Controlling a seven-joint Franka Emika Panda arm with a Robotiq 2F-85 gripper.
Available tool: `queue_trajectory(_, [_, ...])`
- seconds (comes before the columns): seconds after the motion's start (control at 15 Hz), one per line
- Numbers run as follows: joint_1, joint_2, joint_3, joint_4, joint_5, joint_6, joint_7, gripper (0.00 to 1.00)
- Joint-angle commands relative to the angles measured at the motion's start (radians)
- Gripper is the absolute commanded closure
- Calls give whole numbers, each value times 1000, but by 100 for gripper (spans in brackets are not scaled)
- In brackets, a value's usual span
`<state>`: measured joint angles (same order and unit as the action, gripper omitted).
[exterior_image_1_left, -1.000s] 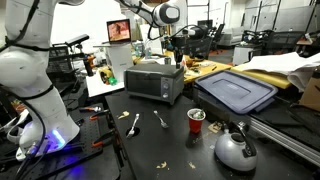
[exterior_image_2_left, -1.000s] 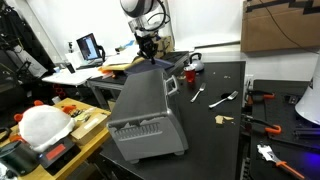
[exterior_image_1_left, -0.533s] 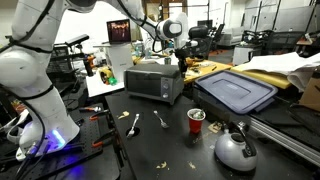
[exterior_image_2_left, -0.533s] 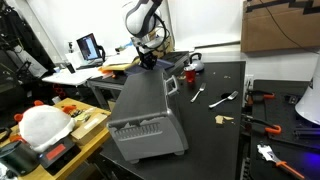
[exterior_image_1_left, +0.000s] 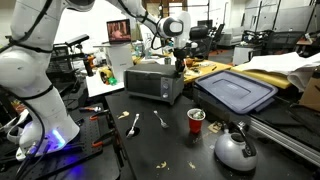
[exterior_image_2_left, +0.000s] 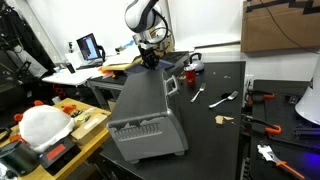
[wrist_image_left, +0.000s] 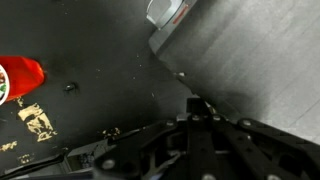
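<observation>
My gripper (exterior_image_1_left: 180, 63) hangs just over the back corner of the silver toaster oven (exterior_image_1_left: 153, 81), at the end nearest the red cup (exterior_image_1_left: 196, 120). In the other exterior view the gripper (exterior_image_2_left: 148, 60) sits at the far end of the oven's top (exterior_image_2_left: 146, 110). In the wrist view the fingers (wrist_image_left: 197, 105) are together and empty, their tips over the edge of the oven's grey top (wrist_image_left: 255, 70), with the red cup (wrist_image_left: 14, 78) on the black table at the left.
A spoon (exterior_image_1_left: 134, 124) and fork (exterior_image_1_left: 162, 120) lie in front of the oven. A steel kettle (exterior_image_1_left: 235, 150) stands near the table's front. A blue bin lid (exterior_image_1_left: 237, 90) lies beside the oven. A laptop (exterior_image_2_left: 88, 47) is behind it.
The gripper has come down and moved a little toward the oven's corner since a second ago. It has barely moved in the last half second.
</observation>
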<state>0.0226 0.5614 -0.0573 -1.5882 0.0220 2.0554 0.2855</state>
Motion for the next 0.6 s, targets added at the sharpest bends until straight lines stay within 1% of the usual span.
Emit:
queue_trajectory(0.0, [-35,-40,33,-6,68,-129,-80,100])
queue_trajectory(0.33, [-70,-36,55,7,110,-225,-182,100])
queue_trajectory(0.53, [-81,-35,63,5,130,-259,-238,100])
